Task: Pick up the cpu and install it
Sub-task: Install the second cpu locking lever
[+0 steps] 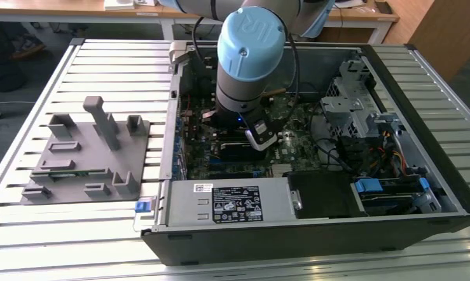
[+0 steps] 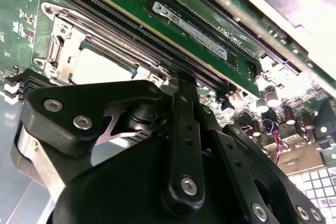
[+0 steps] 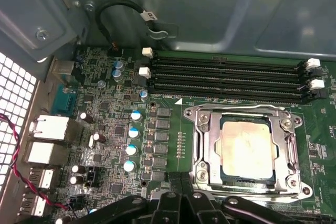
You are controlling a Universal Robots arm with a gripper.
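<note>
The cpu (image 3: 247,149) is a pale silvery square lying flat inside the open metal socket frame (image 3: 202,145) on the green motherboard. It also shows as a pale patch in the second wrist view (image 2: 100,69). My gripper (image 3: 182,199) hovers just off the socket's edge, shut with nothing held. In the second wrist view its black linkage (image 2: 181,129) hangs beside the socket. In the exterior view the gripper (image 1: 260,139) reaches down into the middle of the open computer case (image 1: 313,234).
Black memory slots (image 3: 226,74) run along one side of the socket. A grey power supply (image 1: 227,202) and a metal drive cage (image 1: 352,105) crowd the case. A grey plastic tray with upright posts (image 1: 87,152) sits on the slatted table at the exterior view's left.
</note>
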